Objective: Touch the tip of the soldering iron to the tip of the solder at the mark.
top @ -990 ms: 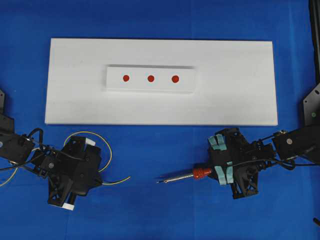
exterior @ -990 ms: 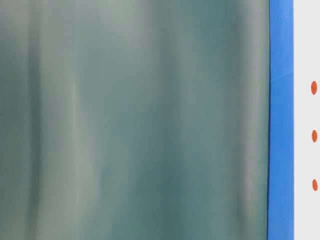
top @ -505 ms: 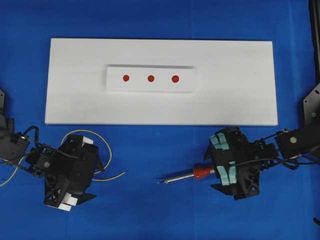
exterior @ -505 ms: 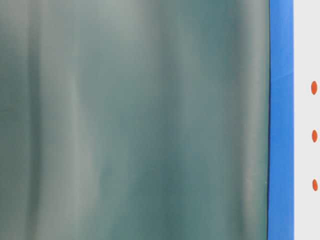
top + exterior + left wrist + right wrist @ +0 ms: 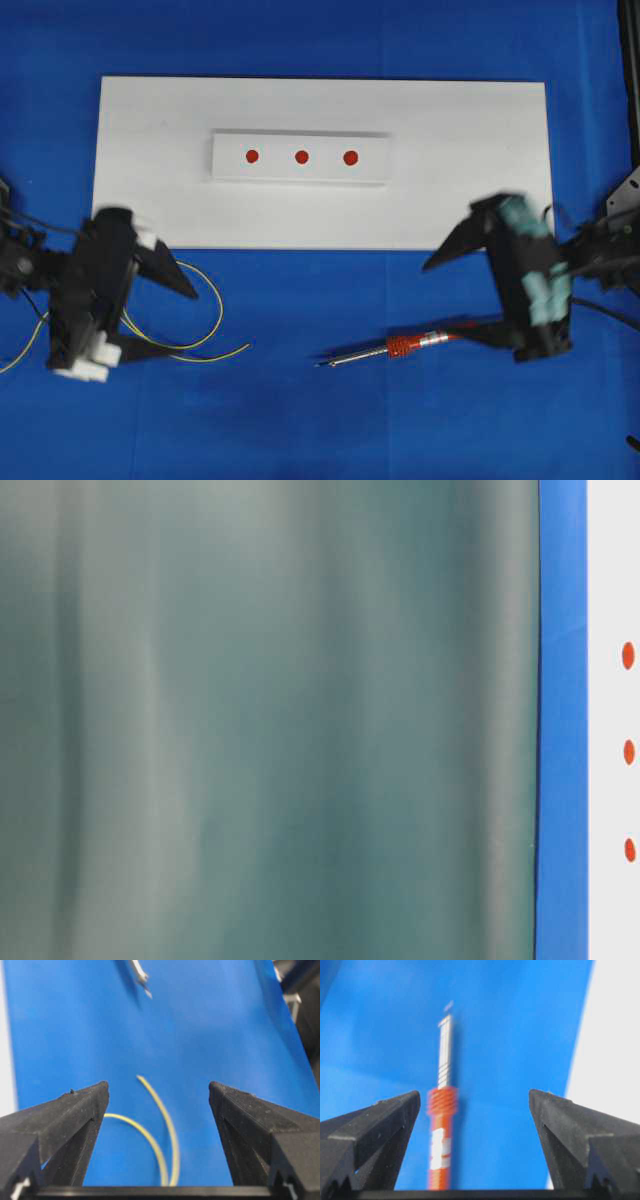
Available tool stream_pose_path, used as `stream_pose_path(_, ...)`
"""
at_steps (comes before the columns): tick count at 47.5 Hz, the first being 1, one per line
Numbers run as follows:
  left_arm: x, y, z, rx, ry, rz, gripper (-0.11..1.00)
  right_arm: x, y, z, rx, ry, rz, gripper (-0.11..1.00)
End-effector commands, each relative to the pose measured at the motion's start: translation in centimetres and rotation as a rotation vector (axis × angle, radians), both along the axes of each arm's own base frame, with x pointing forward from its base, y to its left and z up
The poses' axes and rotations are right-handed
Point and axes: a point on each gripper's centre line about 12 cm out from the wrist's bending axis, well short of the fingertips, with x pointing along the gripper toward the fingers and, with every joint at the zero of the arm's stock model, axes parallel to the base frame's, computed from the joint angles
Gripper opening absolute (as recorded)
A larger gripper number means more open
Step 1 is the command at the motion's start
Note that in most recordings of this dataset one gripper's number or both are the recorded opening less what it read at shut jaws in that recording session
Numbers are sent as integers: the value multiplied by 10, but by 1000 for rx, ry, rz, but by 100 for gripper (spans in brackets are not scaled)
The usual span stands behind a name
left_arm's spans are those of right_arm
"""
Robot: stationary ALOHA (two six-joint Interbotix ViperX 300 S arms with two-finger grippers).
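Right gripper (image 5: 475,1105): jaws spread wide, nothing between them touching either.
Soldering iron (image 5: 441,1130): blurred, lying on the blue surface (image 5: 510,1060), nearer the left jaw, tip pointing away.
White board (image 5: 615,1035): along the right edge.

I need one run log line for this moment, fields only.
left gripper: open, empty | right gripper: open, empty | solder: on blue mat | soldering iron: on mat | marks: untouched

My left claw (image 5: 158,312) sits over the solder (image 5: 195,320) (a loose curl), my right claw (image 5: 462,295) beside the soldering iron (image 5: 385,349); the board (image 5: 470,180) lies beyond both.
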Motion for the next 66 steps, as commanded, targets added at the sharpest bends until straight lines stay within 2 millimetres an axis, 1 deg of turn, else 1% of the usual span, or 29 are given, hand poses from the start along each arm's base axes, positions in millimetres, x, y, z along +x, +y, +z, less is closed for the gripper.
stream_pose_path(1, -4, 16, 18, -4, -84, 37, 75, -6, -14, 19, -20, -73, -24, 82)
stream_pose_path(6, -14, 35, 28, 37, -164, 69, 75, -17, -32, 31, -54, -133, -64, 82)
stream_pose_path(10, -27, 51, 35, 84, -230, 97, 75, -29, -45, 40, -75, -170, -101, 82)
stream_pose_path(13, -36, 59, 40, 102, -268, 115, 75, -38, -53, 45, -83, -189, -126, 82)
stream_pose_path(17, -52, 68, 45, 121, -315, 140, 75, -51, -61, 47, -88, -204, -157, 82)
stream_pose_path(21, -68, 74, 43, 123, -346, 162, 75, -65, -66, 44, -87, -216, -180, 82)
stream_pose_path(30, -98, 80, 29, 120, -388, 184, 75, -93, -70, 23, -60, -246, -199, 82)
stream_pose_path(36, -113, 81, 15, 124, -374, 184, 75, -100, -69, 4, -27, -269, -203, 82)
stream_pose_path(39, -118, 82, 7, 128, -354, 185, 75, -103, -70, -11, -19, -255, -209, 82)
stream_pose_path(44, -123, 83, -4, 130, -328, 187, 75, -104, -75, -30, -9, -222, -242, 82)
stream_pose_path(49, -125, 83, -12, 132, -316, 186, 75, -103, -79, -40, 16, -206, -281, 82)
stream_pose_path(53, -127, 83, -18, 134, -303, 183, 75, -102, -79, -48, 24, -189, -283, 81)
stream_pose_path(57, -128, 83, -23, 134, -292, 184, 75, -99, -79, -54, 25, -176, -278, 81)
stream_pose_path(66, -128, 83, -21, 132, -300, 185, 75, -98, -78, -58, 27, -169, -274, 76)
